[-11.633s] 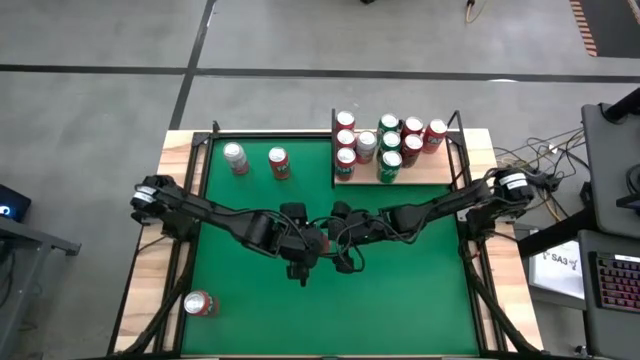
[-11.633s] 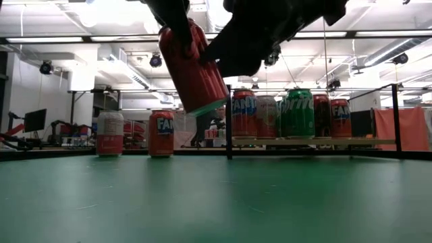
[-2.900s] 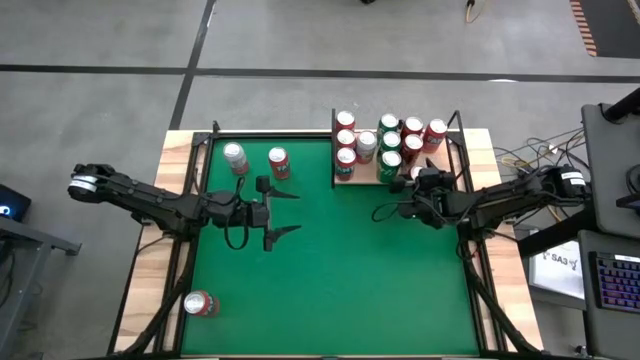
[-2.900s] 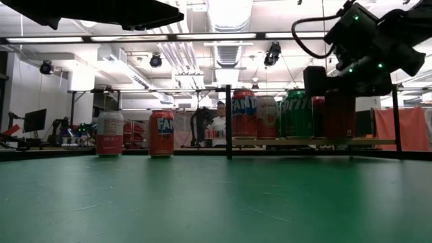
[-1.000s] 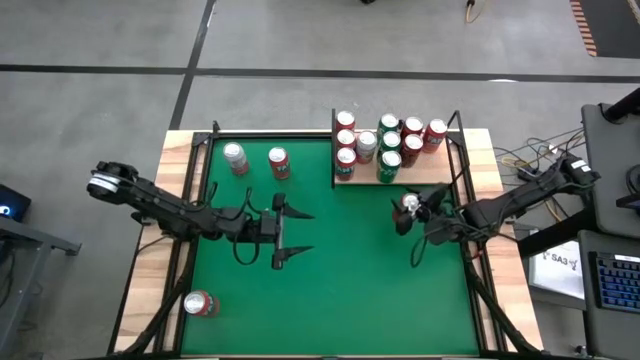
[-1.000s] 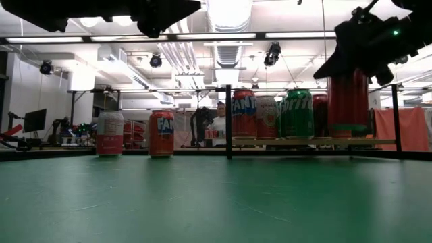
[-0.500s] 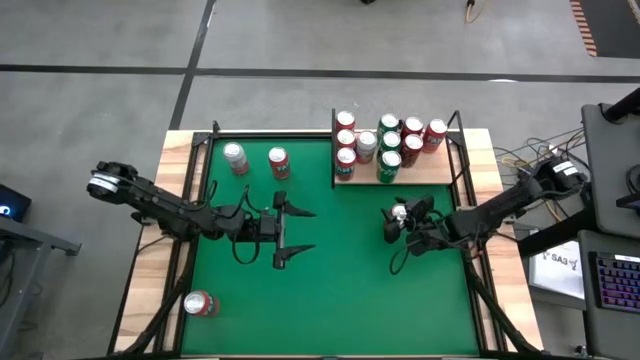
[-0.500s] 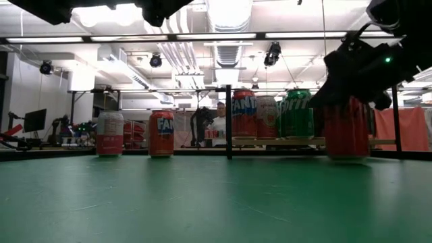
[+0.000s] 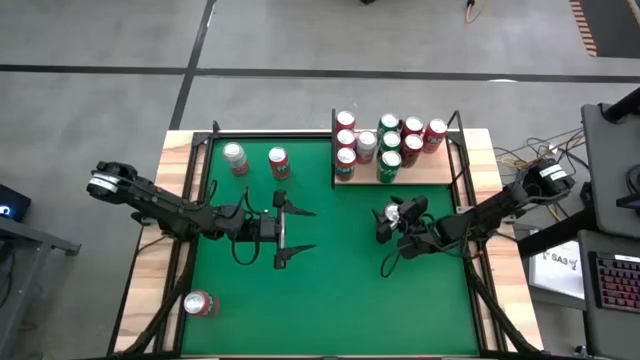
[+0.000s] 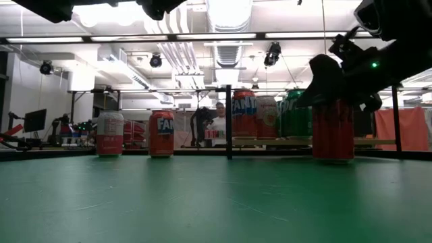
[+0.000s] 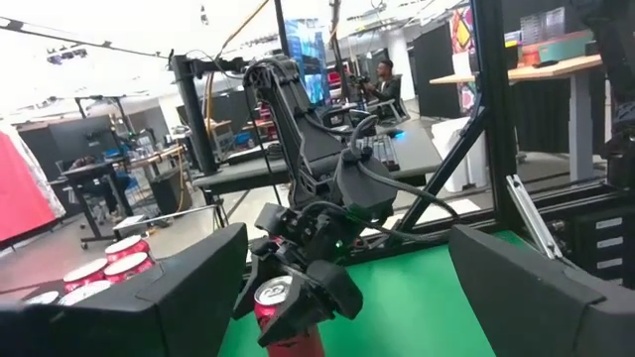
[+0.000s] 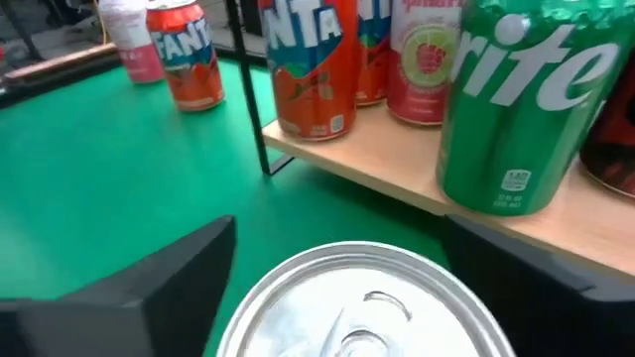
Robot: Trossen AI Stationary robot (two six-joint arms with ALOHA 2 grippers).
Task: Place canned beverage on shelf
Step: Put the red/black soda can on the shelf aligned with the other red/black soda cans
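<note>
My right gripper, fingers apart, straddles the upright red can standing just short of the shelf.

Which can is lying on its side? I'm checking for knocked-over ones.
None; the red can alone near the green table's front-left corner stands upright, and the other cans stand upright too.

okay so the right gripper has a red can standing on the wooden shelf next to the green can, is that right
Not quite. The red can at the right gripper stands on the green tabletop, in front of the wooden shelf, not on it. The high view shows this.
</note>
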